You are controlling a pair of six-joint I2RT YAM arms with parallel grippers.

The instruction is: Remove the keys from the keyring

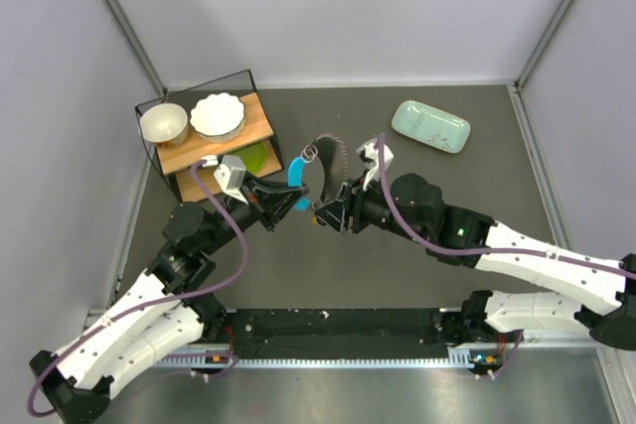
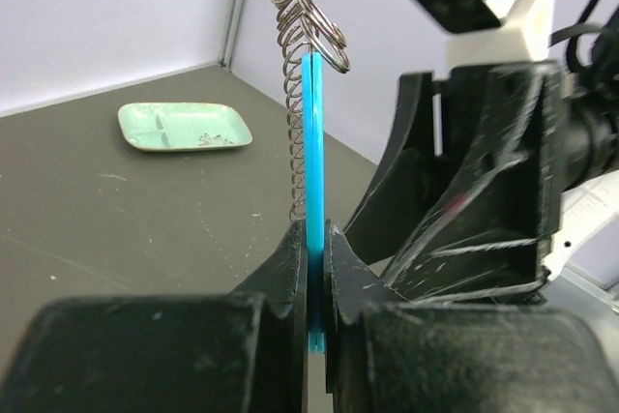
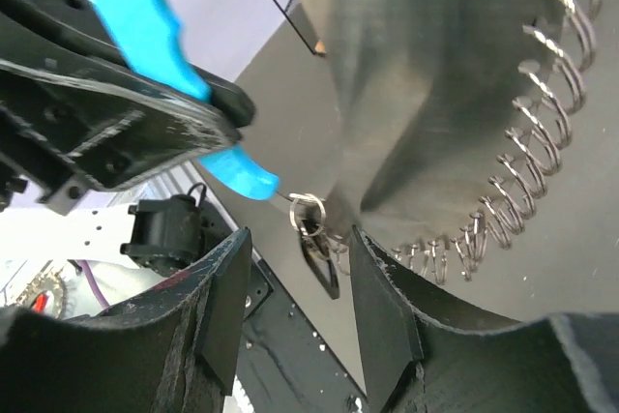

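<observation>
The keyring's blue plastic handle is firmly held. It stands edge-on in the left wrist view, its lower end pinched between the fingers of the left gripper (image 2: 314, 250), whose jaws are closed tight against both faces of the handle.

A cluster of small split rings (image 2: 308, 2) sits at the top of the blue handle, where it meets the keyring's silvery coil of wire. From above, the coil arcs in the air from the blue handle's end over to the right arm, above the middle of the table (image 1: 397, 275). In the right wrist view it sweeps along the right side and curls down to a small ring carrying a dark key (image 3: 319, 260).

That dark key dangles in the gap between the fingers of the right gripper (image 3: 290, 311). Its jaws stand apart, and neither finger visibly touches the key or the coil. The two grippers face each other closely, tips almost meeting.

Further out, a pale green tray (image 1: 430, 126) lies flat near the far right of the table, well apart from the arms. At the far left stands a black wire rack (image 1: 149, 151) with a wooden shelf holding two white bowls (image 1: 217, 114) side by side. A green plate (image 1: 255, 157) shows beneath the shelf.
</observation>
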